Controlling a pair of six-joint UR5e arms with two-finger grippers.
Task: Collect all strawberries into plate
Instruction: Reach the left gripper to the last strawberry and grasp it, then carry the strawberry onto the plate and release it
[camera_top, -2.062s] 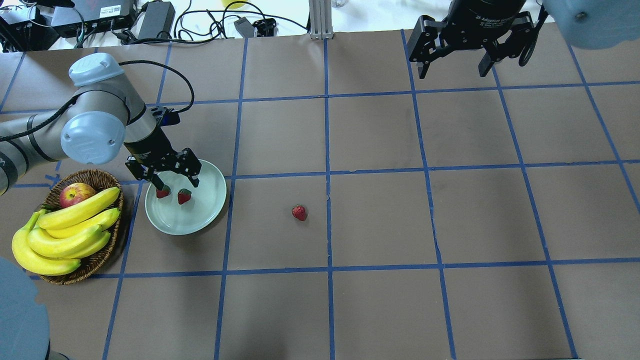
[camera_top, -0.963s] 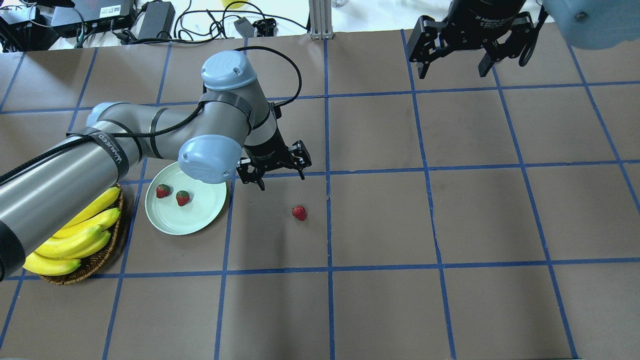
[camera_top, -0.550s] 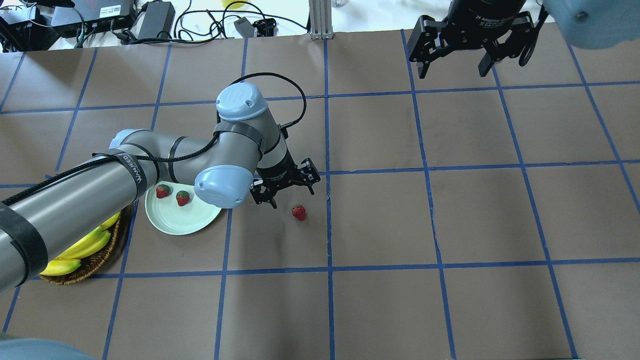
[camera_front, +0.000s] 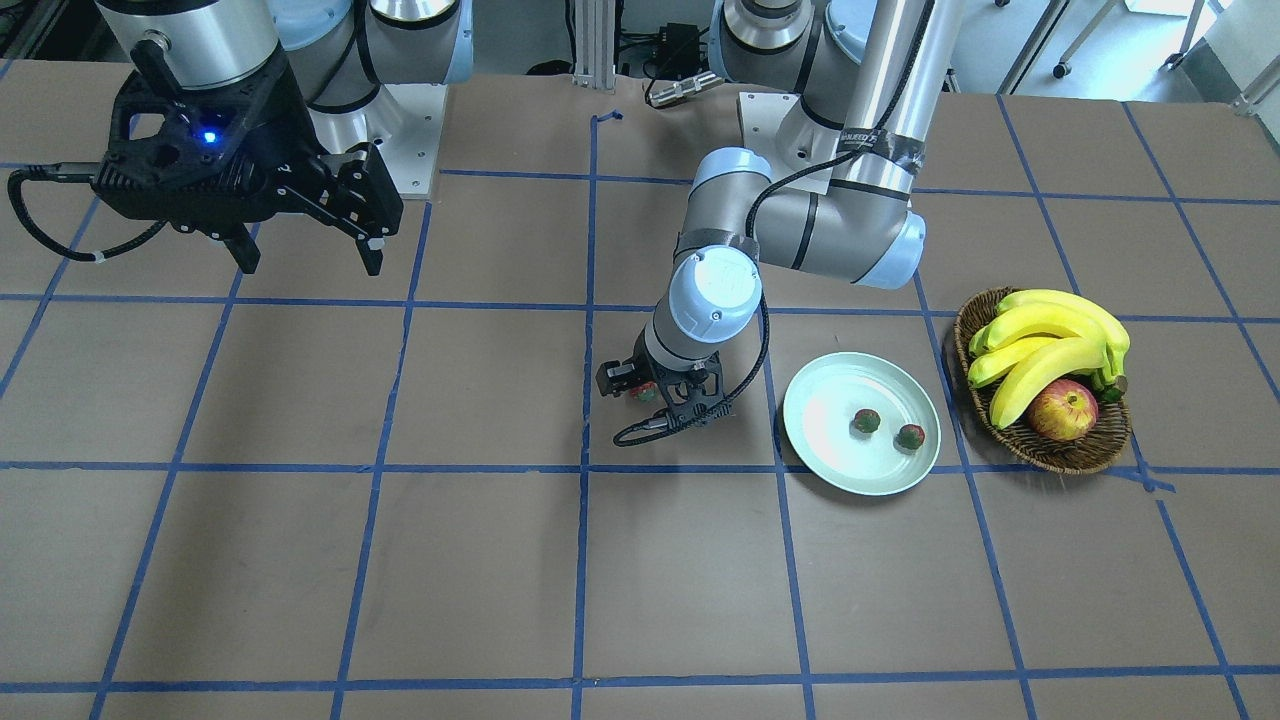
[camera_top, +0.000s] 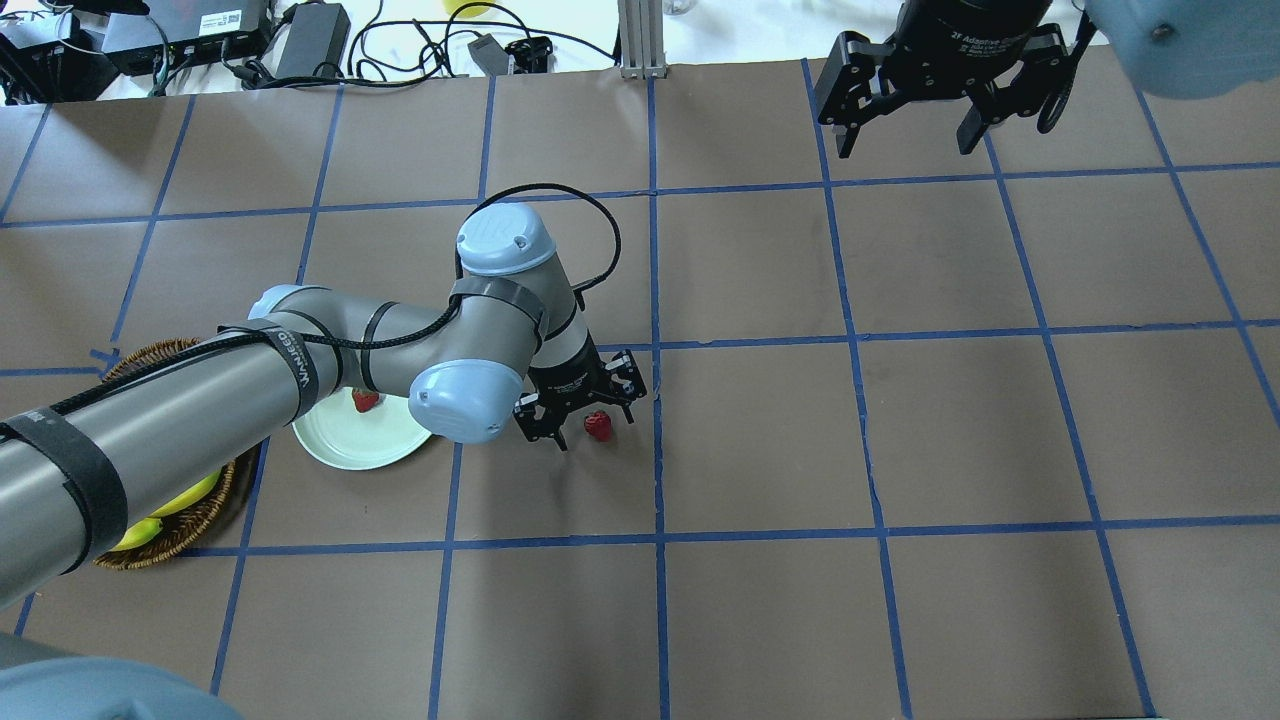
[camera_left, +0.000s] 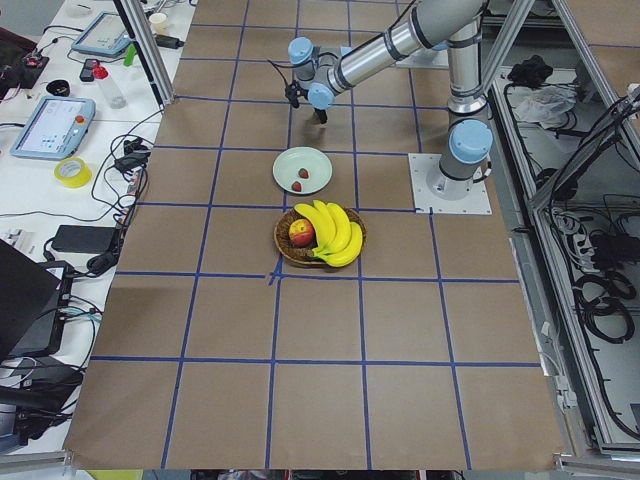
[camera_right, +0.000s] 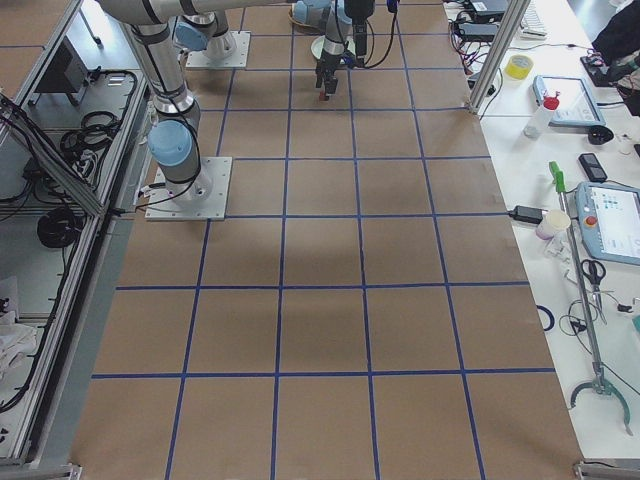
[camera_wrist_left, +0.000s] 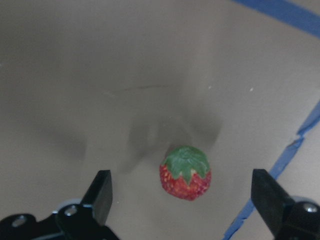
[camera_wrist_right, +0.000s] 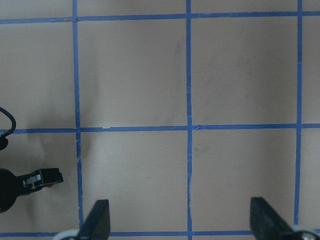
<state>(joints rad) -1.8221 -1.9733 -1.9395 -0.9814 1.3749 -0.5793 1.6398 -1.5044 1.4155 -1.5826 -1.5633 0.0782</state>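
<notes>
One strawberry (camera_top: 598, 426) lies on the brown table paper to the right of the plate (camera_top: 350, 455). My left gripper (camera_top: 596, 418) is open and lowered around that berry (camera_wrist_left: 185, 172), one finger on each side with a gap to both; the front-facing view shows the berry (camera_front: 645, 392) between the fingers. Two more strawberries (camera_front: 866, 421) (camera_front: 910, 436) rest on the pale green plate (camera_front: 822, 398); from overhead only one (camera_top: 365, 400) shows, since the left arm covers the other. My right gripper (camera_top: 906, 148) hangs open and empty at the far right, high above the table (camera_wrist_right: 181, 220).
A wicker basket (camera_front: 1040, 455) with bananas (camera_front: 1045, 335) and an apple (camera_front: 1063, 410) stands just beyond the plate on my left side. Cables and electronics lie along the table's far edge (camera_top: 300, 40). Blue tape lines grid the paper.
My left arm has swung from over the plate to the lone strawberry and dropped its open fingers around it. The right arm has not moved.
</notes>
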